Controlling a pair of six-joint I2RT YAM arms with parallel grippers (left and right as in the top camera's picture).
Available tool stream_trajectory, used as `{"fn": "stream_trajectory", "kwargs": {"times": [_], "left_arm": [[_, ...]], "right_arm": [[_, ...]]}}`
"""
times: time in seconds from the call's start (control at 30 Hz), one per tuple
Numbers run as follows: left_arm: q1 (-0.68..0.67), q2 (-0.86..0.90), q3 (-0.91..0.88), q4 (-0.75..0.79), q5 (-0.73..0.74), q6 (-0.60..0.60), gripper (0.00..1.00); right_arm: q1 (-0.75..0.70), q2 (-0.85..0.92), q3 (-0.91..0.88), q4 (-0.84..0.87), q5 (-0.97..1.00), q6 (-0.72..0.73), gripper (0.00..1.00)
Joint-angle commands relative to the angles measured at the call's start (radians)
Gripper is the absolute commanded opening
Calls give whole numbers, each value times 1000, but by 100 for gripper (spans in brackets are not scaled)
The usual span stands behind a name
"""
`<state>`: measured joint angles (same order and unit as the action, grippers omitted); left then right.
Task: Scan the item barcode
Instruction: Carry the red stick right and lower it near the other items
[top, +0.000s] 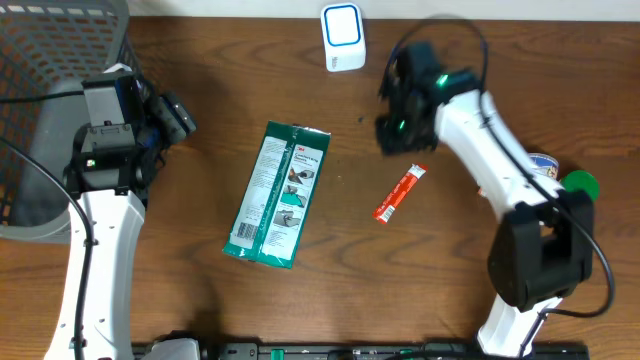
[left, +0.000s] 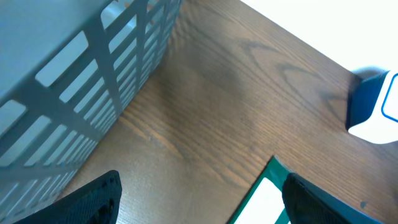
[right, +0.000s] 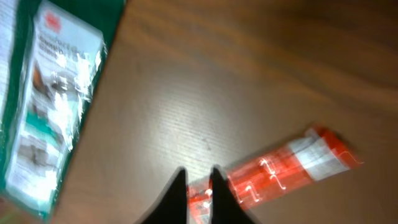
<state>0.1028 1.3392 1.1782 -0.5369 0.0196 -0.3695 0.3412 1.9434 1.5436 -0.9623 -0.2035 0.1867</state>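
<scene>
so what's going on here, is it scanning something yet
Nothing is held or being scanned right now. The right gripper hangs close over the red stick packet, which lies flat on the table; its fingers are almost together and empty. The green package lies flat mid-table. The white device at the far edge looks like the scanner. The left gripper is open and empty beside the grey mesh basket.

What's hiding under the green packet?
The green packet lies flat on the wooden table. Only brown wood shows around its edges. The packet covers whatever is beneath it, so that part and its underside can't be seen.
</scene>
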Motion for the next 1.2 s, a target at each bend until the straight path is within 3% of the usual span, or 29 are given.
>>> {"fn": "stream_trajectory", "kwargs": {"times": [0.0,0.13,0.43,0.67,0.87,0.97,1.1,1.17], "left_arm": [[5,2,11,0,-10,2,84],[5,2,11,0,-10,1,84],[5,2,11,0,-10,2,84],[5,2,11,0,-10,1,84],[5,2,11,0,-10,2,84],[5,2,11,0,-10,2,84],[5,2,11,0,-10,2,84],[5,2,11,0,-10,2,84]], "right_arm": [[24,-11,-197,165,-67,200,6],[23,-11,-351,255,12,258,5],[-83,-19,-366,30,349,258,1],[-156,-23,-365,67,211,255,1],[-133,-23,-366,160,29,126,6],[-125,-23,-366,197,122,130,7],[-148,-23,-366,208,412,301,7],[-159,-23,-366,208,412,307,7]]}}
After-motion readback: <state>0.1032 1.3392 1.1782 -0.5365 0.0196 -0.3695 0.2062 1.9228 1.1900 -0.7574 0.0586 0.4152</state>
